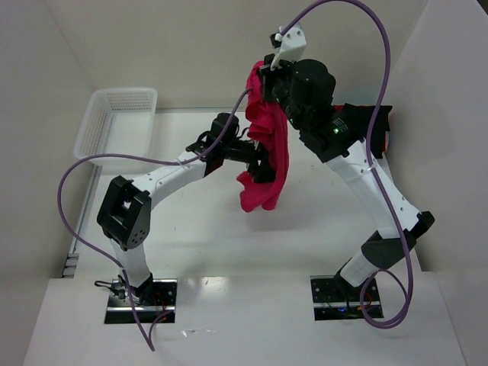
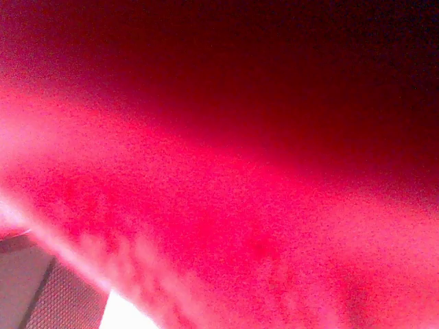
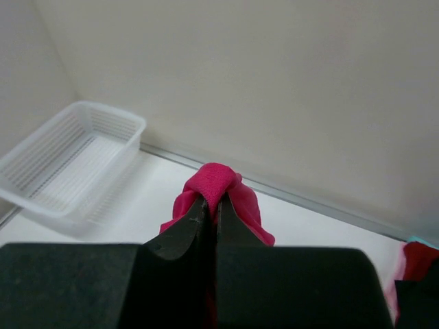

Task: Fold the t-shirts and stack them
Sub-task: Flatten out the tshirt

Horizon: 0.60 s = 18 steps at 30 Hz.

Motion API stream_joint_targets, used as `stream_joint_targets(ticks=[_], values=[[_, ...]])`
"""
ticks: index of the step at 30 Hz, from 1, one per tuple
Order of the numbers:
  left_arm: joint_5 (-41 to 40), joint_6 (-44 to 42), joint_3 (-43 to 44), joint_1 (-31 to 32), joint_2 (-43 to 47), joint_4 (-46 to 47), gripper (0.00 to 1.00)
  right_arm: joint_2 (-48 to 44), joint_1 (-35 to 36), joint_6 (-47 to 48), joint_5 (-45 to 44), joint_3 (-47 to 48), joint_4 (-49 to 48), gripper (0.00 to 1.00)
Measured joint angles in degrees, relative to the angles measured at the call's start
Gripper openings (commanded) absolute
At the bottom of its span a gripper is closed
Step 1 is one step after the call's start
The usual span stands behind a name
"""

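- The shirt (image 1: 271,145), pink and bunched, is held hanging above the middle of the table (image 1: 191,221).
- The right gripper (image 3: 211,205) is clamped on the shirt's top fold.
- The left gripper (image 1: 258,164) is seen against the shirt's middle. Its wrist view is filled with blurred fabric, so open or closed cannot be told.
- The basket (image 1: 90,126) is set far left, well apart.

One pink t-shirt (image 1: 268,141), one white basket (image 1: 126,91), two arms, left (image 1: 164,179) and right (image 1: 366,179).
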<state>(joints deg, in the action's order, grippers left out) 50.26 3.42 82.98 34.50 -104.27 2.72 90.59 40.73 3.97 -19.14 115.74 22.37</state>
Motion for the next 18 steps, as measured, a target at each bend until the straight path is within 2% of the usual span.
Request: stream_joint_targets(ticks=[4, 6, 9, 11, 14, 18], values=[[-1.6, -0.1, -0.7, 0.1, 0.5, -0.5, 0.99, 0.1, -0.1, 0.5, -3.9, 0.1, -0.1, 0.0], [-3.4, 0.0, -4.3, 0.1, 2.5, -1.0, 0.99, 0.0, -0.1, 0.3, -4.9, -0.7, -0.5, 0.0], [-5.3, 1.2, -7.7, 0.2, 4.0, -0.5, 0.96, -0.3, -0.2, -0.4, -4.9, -3.8, -1.9, 0.0], [-7.3, 1.7, -9.2, 0.2, 4.5, -0.5, 1.0, -0.9, -0.2, -1.0, -4.6, -6.3, -2.2, 0.0], [-12.0, 2.8, -11.3, -0.1, 5.7, -0.6, 1.0, -0.7, -0.2, -1.7, -3.5, -9.4, -2.2, 0.0], [-19.3, 4.3, -18.4, -2.8, 14.6, -0.9, 1.0, 2.1, -0.2, -2.5, -1.4, -8.3, -1.7, 0.0]])
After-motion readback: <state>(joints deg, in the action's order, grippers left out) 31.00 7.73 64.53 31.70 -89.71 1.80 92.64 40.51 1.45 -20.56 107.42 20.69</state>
